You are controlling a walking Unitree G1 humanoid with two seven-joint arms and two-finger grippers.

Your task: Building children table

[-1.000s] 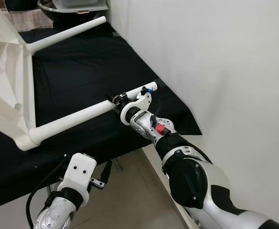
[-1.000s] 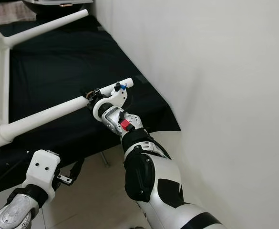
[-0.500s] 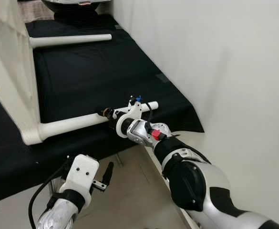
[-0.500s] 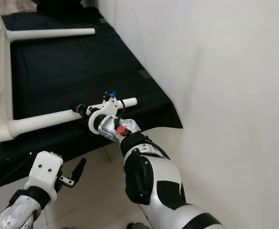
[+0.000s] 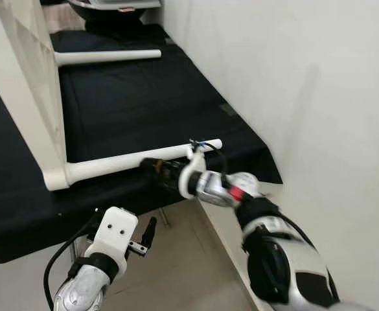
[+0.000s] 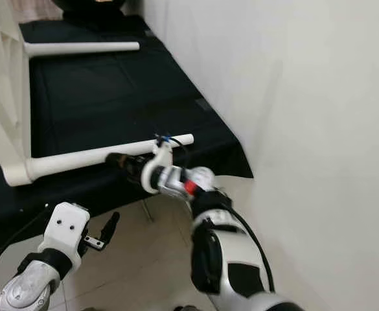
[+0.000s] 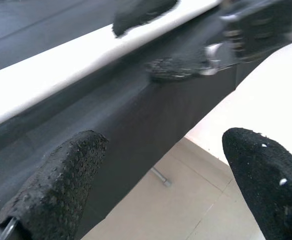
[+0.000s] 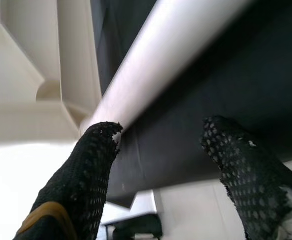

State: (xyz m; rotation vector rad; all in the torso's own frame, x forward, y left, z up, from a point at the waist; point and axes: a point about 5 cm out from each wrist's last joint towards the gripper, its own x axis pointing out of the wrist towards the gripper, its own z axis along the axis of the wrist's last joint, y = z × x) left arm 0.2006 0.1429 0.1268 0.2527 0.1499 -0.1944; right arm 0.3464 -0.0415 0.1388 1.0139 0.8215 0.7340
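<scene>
Two white legs stick out sideways from the white children's table top (image 5: 30, 84), which stands on edge at the left of the head views on a surface draped in black cloth (image 5: 137, 97). The near leg (image 5: 121, 162) runs from its socket at the lower corner of the top across the middle of the frame toward the white wall (image 5: 306, 78); the far leg (image 5: 108, 56) lies across the upper part of the frame, parallel to it.

The right gripper (image 5: 158, 167) is at the near leg, roughly two thirds of the way along from the socket, just left of frame centre. In the right wrist view its jaws stand wide apart: one black finger (image 8: 81, 185) reaches up to the underside of the pale leg (image 8: 170, 65), its tip at or just beside the tube, while the other finger is apart from it, over the dark cloth. The leg passes over the gap rather than between the fingertips, so the jaws are not clamped on it. The ribbed underside of the table top (image 8: 26, 65) shows beyond.

The left gripper (image 5: 147, 232) hangs low at the lower left, over the tiled floor (image 5: 183, 259) in front of the cloth edge, well apart from the leg. Its jaws are spread wide with nothing between them, one rough black fingertip (image 7: 61, 180) to each side in the left wrist view.
</scene>
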